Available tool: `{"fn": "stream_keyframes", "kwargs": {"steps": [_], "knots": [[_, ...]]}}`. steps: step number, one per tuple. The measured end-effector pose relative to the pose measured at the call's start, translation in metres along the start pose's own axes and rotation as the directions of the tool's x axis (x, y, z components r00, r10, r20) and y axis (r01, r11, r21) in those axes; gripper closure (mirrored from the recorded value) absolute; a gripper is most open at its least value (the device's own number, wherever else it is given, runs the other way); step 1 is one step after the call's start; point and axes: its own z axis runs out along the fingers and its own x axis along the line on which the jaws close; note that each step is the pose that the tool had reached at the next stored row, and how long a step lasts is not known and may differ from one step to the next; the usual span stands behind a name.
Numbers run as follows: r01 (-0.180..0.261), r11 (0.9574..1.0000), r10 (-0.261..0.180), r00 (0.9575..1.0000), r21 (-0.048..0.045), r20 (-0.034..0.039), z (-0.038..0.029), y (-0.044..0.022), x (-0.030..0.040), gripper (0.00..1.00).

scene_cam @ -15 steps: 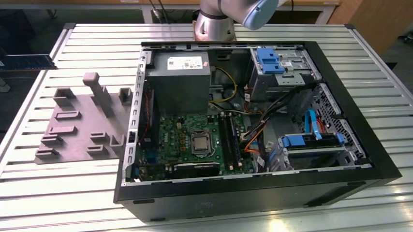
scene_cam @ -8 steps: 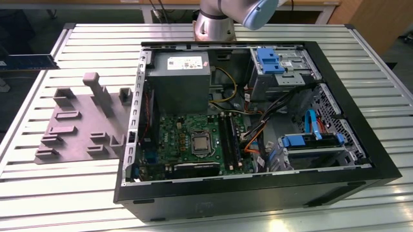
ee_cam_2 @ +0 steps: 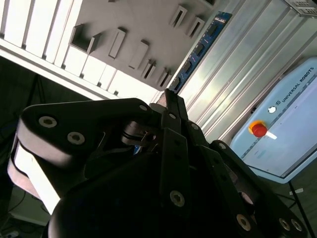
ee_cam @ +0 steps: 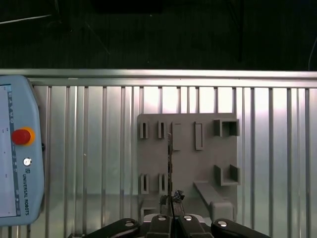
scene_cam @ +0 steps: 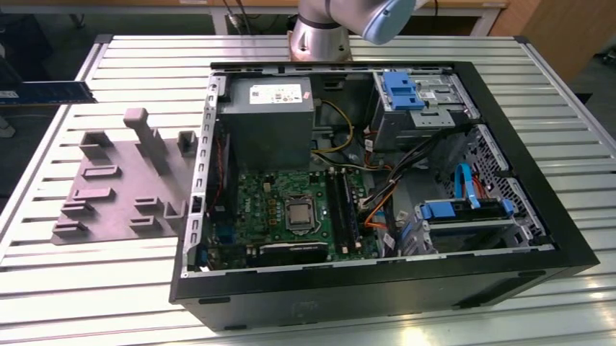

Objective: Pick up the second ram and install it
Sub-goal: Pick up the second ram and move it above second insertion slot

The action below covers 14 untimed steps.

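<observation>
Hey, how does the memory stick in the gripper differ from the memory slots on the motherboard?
Colour: the second ram is a blue board, while the memory slots are black.
Place: the second ram is outside the computer case, clamped in the shut gripper; the memory slots sit fixed on the motherboard inside the case.
Both are long and narrow.

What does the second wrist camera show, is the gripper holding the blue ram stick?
Yes, in the second wrist view the gripper is shut on one end of the blue ram stick jutting beyond it.
</observation>
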Motion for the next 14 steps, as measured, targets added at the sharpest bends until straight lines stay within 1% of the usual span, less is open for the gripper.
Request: {"fn": "stream_keyframes", "kwargs": {"steps": [6,14], "knots": [[0.000,1.0000,0.000,1.0000,-0.0001,0.0000,-0.0001,-0.0073,-0.0001,0.88],[0.000,1.0000,0.000,1.0000,0.0001,0.0000,-0.0002,-0.0215,-0.0002,0.88]]}}
